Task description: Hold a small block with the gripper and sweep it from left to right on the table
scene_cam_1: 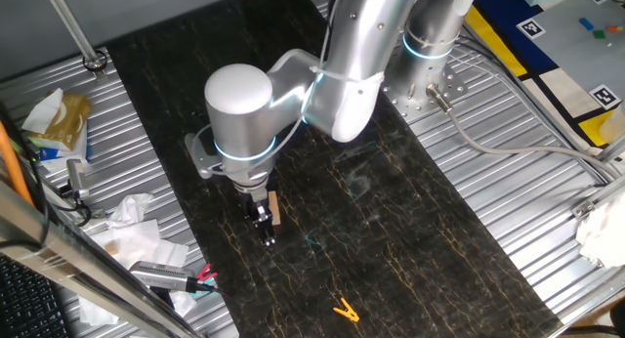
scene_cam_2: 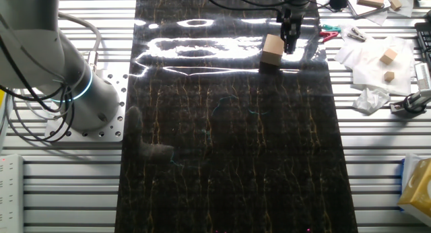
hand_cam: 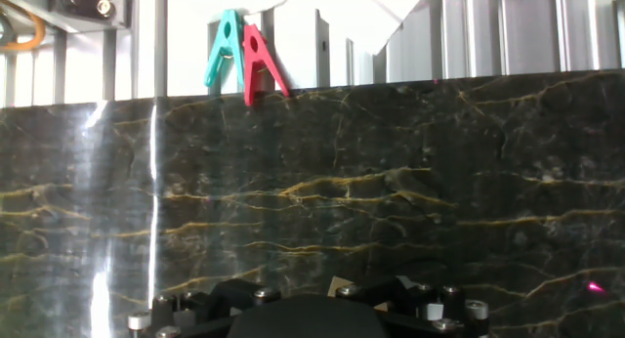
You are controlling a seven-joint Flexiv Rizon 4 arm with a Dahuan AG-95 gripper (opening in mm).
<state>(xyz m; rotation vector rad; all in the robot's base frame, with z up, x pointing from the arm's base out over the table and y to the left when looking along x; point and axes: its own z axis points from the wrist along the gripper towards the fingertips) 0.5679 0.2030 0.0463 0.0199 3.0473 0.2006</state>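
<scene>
The small block is a light tan wooden cube on the black veined table, near its left edge. My gripper points straight down with its black fingers right against the block's side, tips a little above the table. In the other fixed view the block sits just left of the gripper. In the hand view only a tan sliver of the block shows above the dark hand body, and the fingers are hidden. I cannot tell whether the jaws are open or hold the block.
A yellow clip lies near the table's front. A teal clip and a red clip lie on the ribbed sheet beyond the table edge. Tissues and spare wooden blocks lie there too. A second arm's base stands opposite.
</scene>
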